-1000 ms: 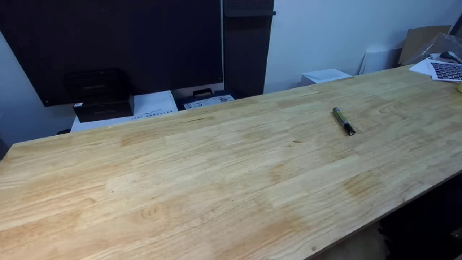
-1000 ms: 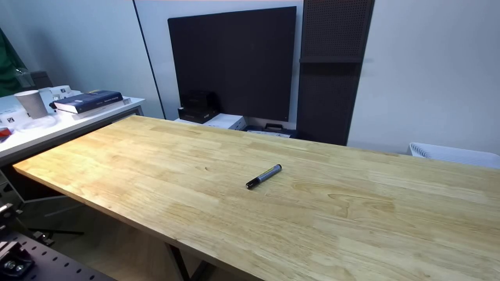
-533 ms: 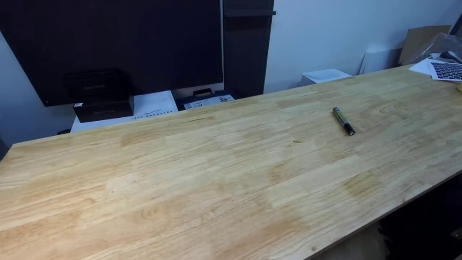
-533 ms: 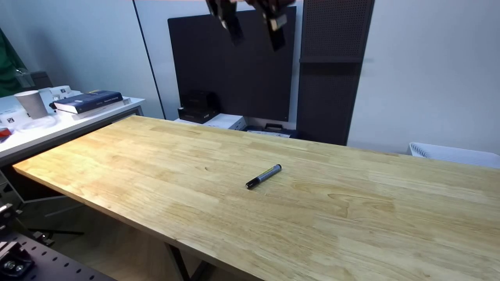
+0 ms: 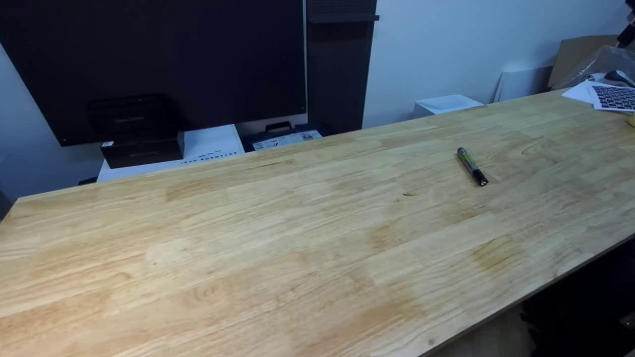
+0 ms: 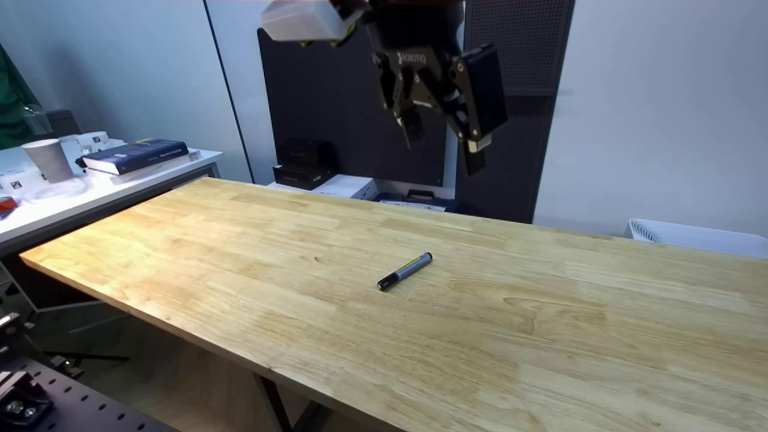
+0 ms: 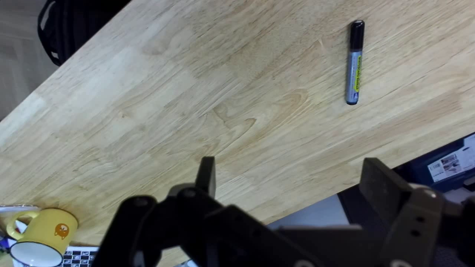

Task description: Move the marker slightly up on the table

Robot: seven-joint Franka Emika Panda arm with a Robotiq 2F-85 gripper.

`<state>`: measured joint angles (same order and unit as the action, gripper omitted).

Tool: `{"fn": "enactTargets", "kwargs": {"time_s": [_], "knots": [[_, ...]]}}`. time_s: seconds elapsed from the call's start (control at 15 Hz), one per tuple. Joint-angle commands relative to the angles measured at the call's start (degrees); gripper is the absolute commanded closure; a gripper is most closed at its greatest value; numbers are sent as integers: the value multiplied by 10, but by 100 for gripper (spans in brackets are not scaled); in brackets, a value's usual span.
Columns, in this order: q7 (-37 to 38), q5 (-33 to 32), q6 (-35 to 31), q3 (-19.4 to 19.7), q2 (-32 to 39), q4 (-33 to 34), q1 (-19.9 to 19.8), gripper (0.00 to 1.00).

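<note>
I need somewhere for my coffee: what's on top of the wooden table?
A marker, a yellow mug and a checkered sheet show. In the wrist view, the gripper covers part of the tabletop; what lies there cannot be seen.

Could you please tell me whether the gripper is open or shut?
The gripper is open: in the wrist view, its fingers stand wide apart, holding nothing.
</note>
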<state>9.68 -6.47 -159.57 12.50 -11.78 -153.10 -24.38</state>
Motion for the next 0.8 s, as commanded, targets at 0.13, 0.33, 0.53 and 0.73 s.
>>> {"fn": "enactTargets", "kwargs": {"time_s": [0.13, 0.33, 0.53, 0.73], "knots": [[24, -29, 0, -9, 15, 13, -1, 0], [-3, 16, -3, -4, 75, 50, 39, 0], [-55, 100, -1, -1, 151, 98, 89, 0], [-114, 182, 7, -17, 246, 164, 104, 0]]}}
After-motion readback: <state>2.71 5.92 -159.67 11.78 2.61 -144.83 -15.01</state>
